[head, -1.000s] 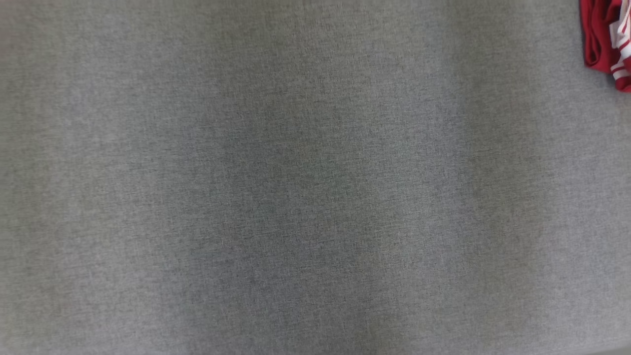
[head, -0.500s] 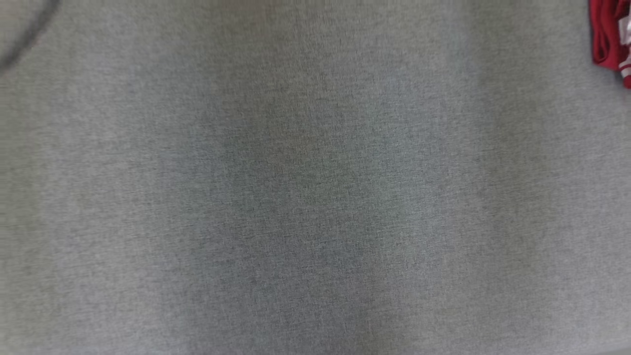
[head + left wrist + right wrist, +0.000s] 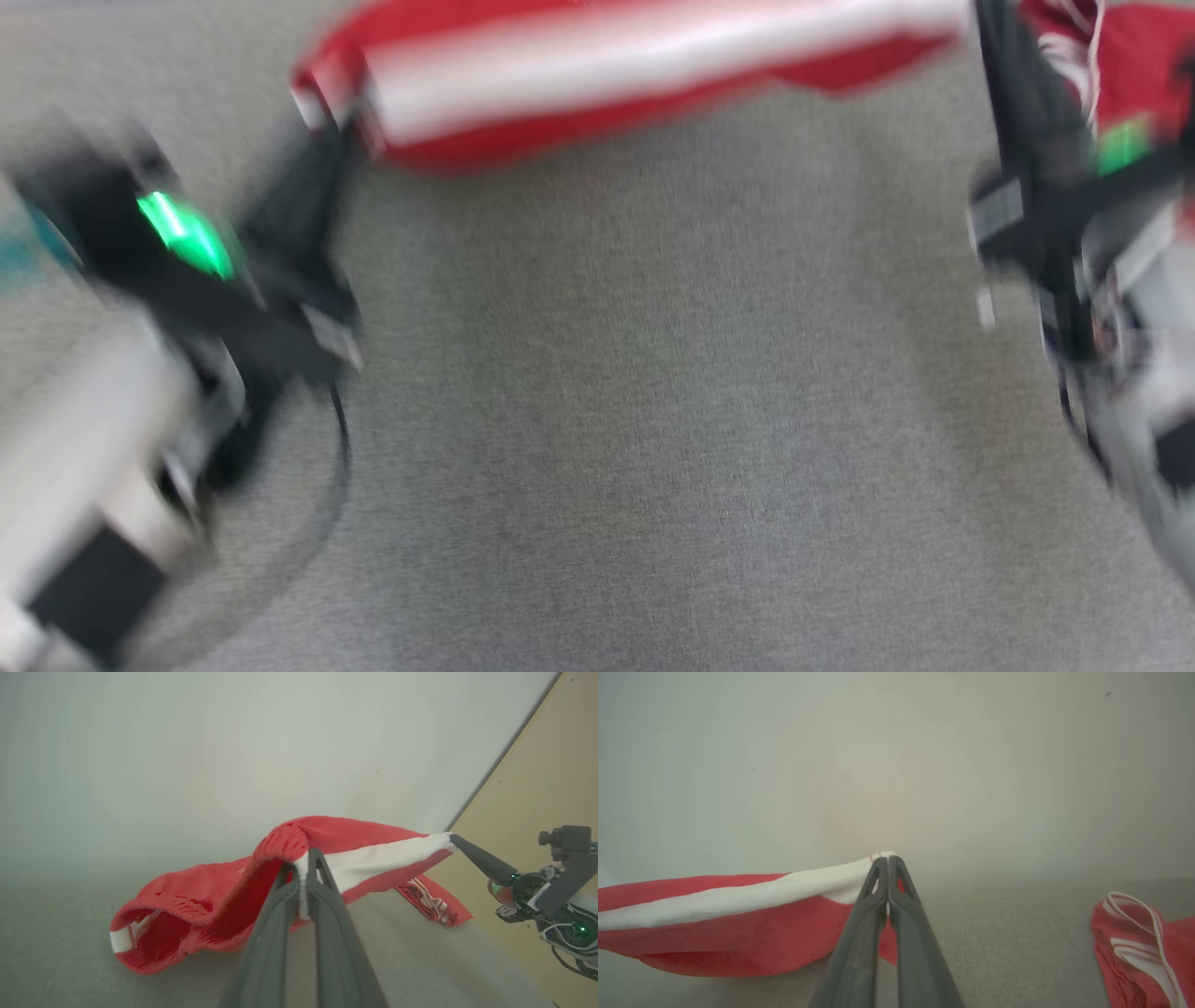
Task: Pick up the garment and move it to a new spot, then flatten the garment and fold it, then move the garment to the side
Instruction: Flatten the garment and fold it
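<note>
While the left gripper [image 3: 302,859] and right gripper [image 3: 888,860] pinch the garment [image 3: 373,856] edge taut, open grey surface [image 3: 607,420] spreads below.

We see garment [image 3: 369,856] as soft red cloth, ribbed knit waistband, white band smooth. Work surface [image 3: 607,420] is grey woven cloth, matt, slightly rough. Fingers of left gripper [image 3: 302,858] look matt dark plastic.

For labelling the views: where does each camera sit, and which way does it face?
Head view: on the head, facing down at the grey surface; left gripper and right gripper hold the garment.
Left wrist view: along the left fingers toward a pale background; right gripper shows.
Right wrist view: along the right fingers toward pale background.
Shared: the garment's white band.
</note>
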Available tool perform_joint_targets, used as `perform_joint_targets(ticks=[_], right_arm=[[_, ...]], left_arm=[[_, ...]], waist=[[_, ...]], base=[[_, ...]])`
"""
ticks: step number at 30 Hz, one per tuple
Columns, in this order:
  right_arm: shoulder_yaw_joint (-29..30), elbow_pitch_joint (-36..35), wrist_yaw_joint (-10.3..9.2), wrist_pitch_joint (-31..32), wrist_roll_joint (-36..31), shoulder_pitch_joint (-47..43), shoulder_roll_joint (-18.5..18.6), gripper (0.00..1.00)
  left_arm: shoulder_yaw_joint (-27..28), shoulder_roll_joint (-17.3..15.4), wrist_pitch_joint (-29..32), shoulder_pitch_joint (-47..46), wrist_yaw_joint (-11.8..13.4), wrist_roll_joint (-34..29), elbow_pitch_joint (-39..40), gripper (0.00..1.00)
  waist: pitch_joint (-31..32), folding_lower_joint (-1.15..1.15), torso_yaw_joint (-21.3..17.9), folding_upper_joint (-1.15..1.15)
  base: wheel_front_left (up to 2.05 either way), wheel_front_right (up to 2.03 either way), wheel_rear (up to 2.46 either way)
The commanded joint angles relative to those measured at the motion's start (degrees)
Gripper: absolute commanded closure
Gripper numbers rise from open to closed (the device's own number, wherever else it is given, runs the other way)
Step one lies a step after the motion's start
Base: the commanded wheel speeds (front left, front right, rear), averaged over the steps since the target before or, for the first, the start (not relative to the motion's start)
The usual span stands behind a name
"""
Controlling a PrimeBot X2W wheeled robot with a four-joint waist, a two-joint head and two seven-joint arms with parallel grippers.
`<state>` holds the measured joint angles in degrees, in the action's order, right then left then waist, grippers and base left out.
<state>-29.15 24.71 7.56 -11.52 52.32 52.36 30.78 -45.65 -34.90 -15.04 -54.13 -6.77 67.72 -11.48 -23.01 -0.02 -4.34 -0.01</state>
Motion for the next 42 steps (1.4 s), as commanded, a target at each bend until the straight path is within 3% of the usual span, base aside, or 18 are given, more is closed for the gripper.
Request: perform_joint_targets(ticks=[1, 5, 14, 19, 26, 31, 37, 42], right_arm=[[0.8, -1.7, -0.15, 0.4, 0.8, -4.3, 1.0, 1.00], [5.1, -7.7, -0.15, 1.5, 2.6, -17.7, 2.5, 1.00], [12.5, -17.9, -0.15, 6.2, 0.2, -40.8, 0.0, 1.00], [16.4, -21.6, -0.16, 9.3, -0.2, -51.5, -3.5, 1.00], [19.4, -27.1, -0.16, 15.1, -0.4, -63.6, -8.2, 1.00], [19.3, -29.2, -0.16, 18.7, -0.5, -68.5, -11.3, 1.00], [21.1, -31.5, -0.16, 20.5, -1.6, -69.7, -14.5, 1.00], [24.9, -33.8, -0.16, 20.4, -3.2, -67.0, -13.7, 1.00]], left_arm=[[1.2, 0.3, -0.2, 3.8, 0.4, -1.2, 1.2, 1.00], [3.6, 1.7, -0.2, 16.5, 0.4, -4.3, 4.4, 1.00], [9.6, 4.9, -0.2, 37.0, -0.2, -12.3, 3.4, 1.00], [12.4, 6.3, -0.2, 44.3, -0.6, -18.5, 1.1, 1.00], [18.2, 4.6, -0.2, 52.7, -0.5, -25.6, 1.1, 1.00], [21.3, 4.2, -0.2, 55.7, -0.5, -28.1, 1.4, 1.00], [21.3, 6.6, -0.2, 58.0, -0.6, -29.0, 2.3, 1.00], [21.8, 9.5, -0.2, 56.0, -0.6, -26.6, 5.0, 1.00]], waist=[[3.9, 0.02, 1.4, 0.01], [6.1, 0.02, 1.6, 0.01], [9.9, 0.02, 1.8, 0.01], [12.3, 0.02, 2.3, 0.01], [14.8, 0.02, 2.0, 0.01], [15.7, 0.02, 2.1, 0.01], [15.7, 0.02, 2.3, 0.01], [15.7, 0.02, 3.9, 0.01]], base=[[0.00, 0.00, 0.00], [0.00, 0.00, 0.00], [0.00, 0.00, 0.00], [0.00, 0.00, 0.00], [0.00, 0.00, 0.00], [0.00, 0.00, 0.00], [0.00, 0.00, 0.00], [0.00, 0.00, 0.00]])
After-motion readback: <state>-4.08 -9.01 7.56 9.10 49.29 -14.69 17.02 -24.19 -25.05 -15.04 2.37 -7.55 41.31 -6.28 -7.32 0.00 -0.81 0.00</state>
